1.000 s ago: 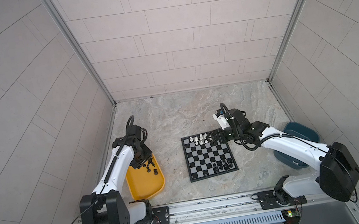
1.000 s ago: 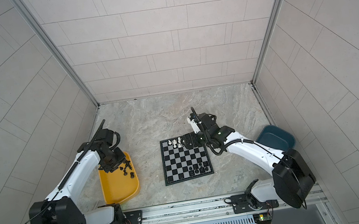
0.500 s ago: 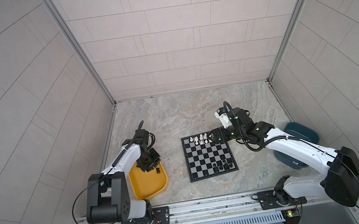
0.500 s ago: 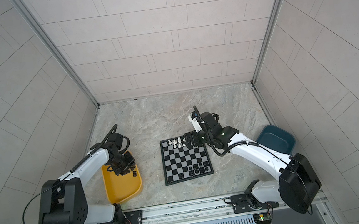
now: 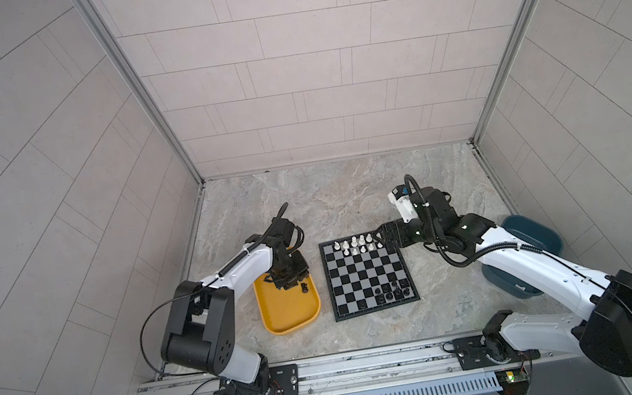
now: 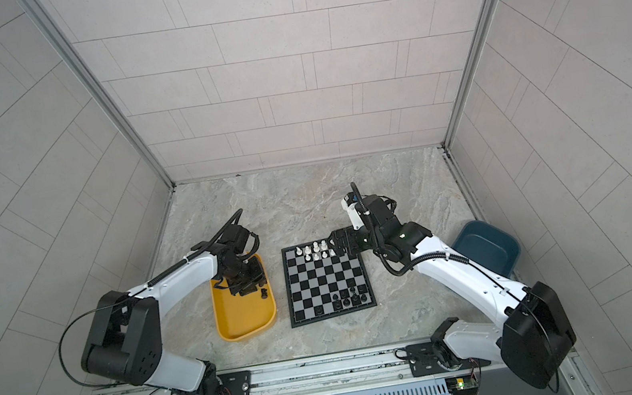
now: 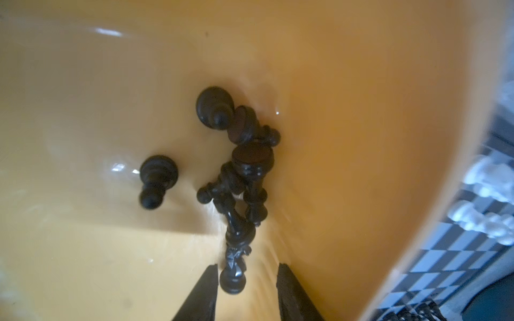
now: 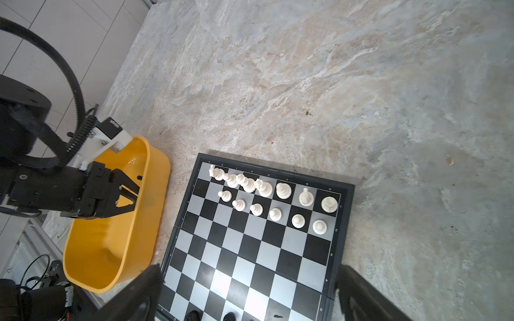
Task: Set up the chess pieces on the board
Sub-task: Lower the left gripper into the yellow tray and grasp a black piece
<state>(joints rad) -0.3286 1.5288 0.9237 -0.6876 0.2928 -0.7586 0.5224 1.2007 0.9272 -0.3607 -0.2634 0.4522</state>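
Note:
The board (image 5: 368,279) (image 6: 324,281) lies mid-floor. White chess pieces (image 5: 356,244) (image 8: 267,194) fill two rows at its far end; several black ones (image 5: 390,291) stand near its front right corner. Loose black pieces (image 7: 244,155) lie heaped in the yellow tray (image 5: 289,315) (image 7: 361,111). My left gripper (image 5: 291,284) (image 7: 247,268) is down in the tray, open, with one black piece (image 7: 233,275) between its fingers, touching one and clear of the other. My right gripper (image 5: 385,237) (image 8: 247,278) hovers wide open and empty over the board's far right corner.
A dark blue bin (image 5: 538,238) (image 6: 485,246) sits to the right, partly under my right arm. The yellow tray's wall (image 8: 111,250) runs close along the board's left edge. A lone black pawn (image 7: 155,178) stands apart from the heap. Tiled walls enclose three sides.
My left arm has folded back at the elbow and its gripper has shifted toward the board along with the tray, over the black pieces. My right gripper has barely moved.

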